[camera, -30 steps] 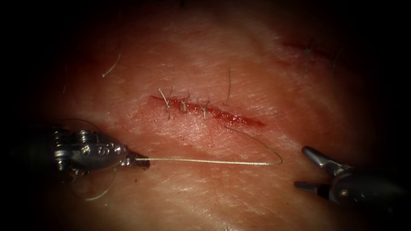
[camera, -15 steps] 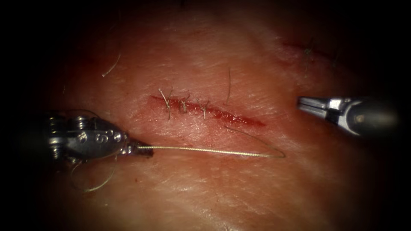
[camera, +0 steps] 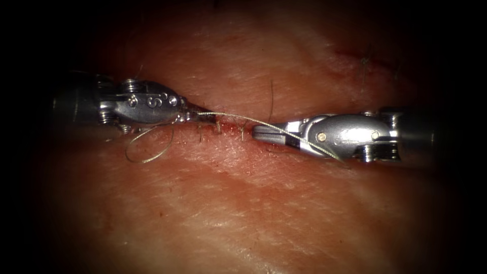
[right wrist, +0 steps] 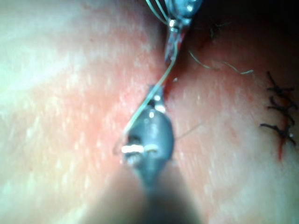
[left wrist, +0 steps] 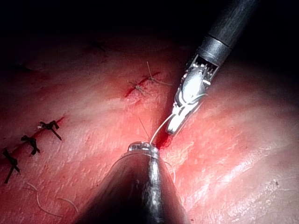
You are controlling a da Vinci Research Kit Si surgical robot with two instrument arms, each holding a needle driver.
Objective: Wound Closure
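Left tool (camera: 195, 115) above the left end of the cut (camera: 228, 127), jaws pressed together on the thread. Thread stretching rightward from there as a thin pale arc over the stitched part of the cut, apparently clear of the tissue (camera: 243, 203) rather than in it — contact with the surface cannot be told for sure. Right tool (camera: 269, 133) reaching in from the right along the line of the cut, jaws pressed together, tip just below the thread's middle; whether pinching the thread or merely lying under it cannot be told, the pale line running on across the tool's body. Thread (camera: 149, 149) hanging from the left tool in a loose loop on the tissue below it, left of the cut. Three stitches (camera: 218, 127) with short cut ends between the two tool tips. Red fluid (camera: 276, 144) along the open right part of the cut under the right tool. From the left wrist camera, right tool (left wrist: 175, 125) pointing down by the thread (left wrist: 159, 130); from the right wrist camera, left tool (right wrist: 174, 46) with the thread (right wrist: 161, 81) arcing over the near jaws.
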